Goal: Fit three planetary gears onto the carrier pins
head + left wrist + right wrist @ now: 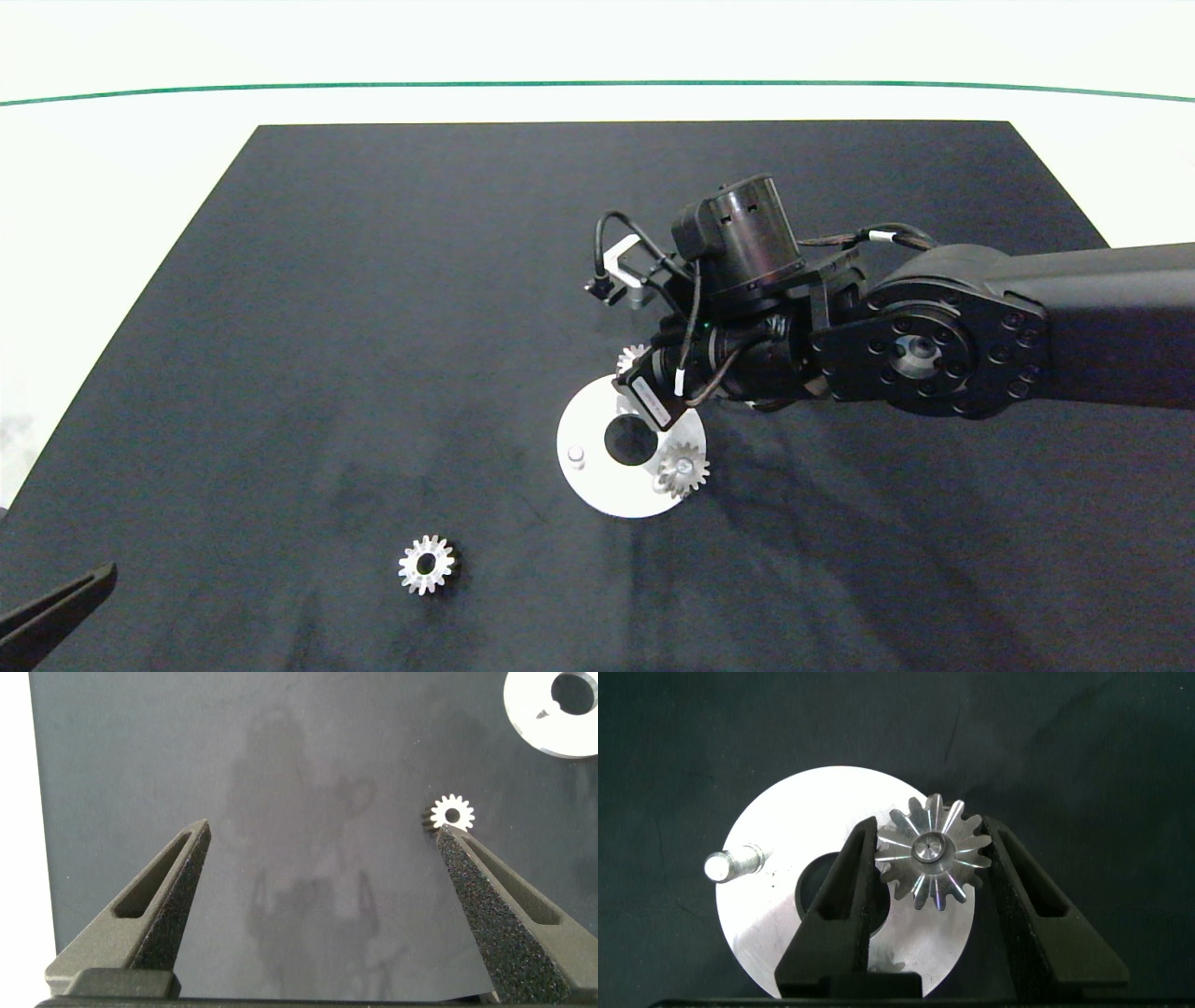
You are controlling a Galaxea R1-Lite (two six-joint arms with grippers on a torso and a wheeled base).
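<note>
Between the ridged grey fingers of the right gripper point(929, 863) a silver metal gear point(929, 851) with pointed, radially grooved teeth is clasped, both fingers touching its teeth. A round pin tip is seen in the gear's centre hole, so the gear sits on one of the carrier pins. Beneath the fingers lies the flat white round disc point(785, 821) with its large centre hole, and beside the gripper a bare short cylindrical peg point(733, 863) stands on the disc. In the head view a second gear point(681, 469) is seated on the disc's near rim, just beside the gripper, while the black matte mat point(373, 280) spreads under everything.

Well apart, at the mat's near left corner, the left gripper point(322, 835) is held with its rough-textured fingers spread wide and nothing between them. The third toothed gear point(452, 814) lies flat on the mat just past one fingertip.
</note>
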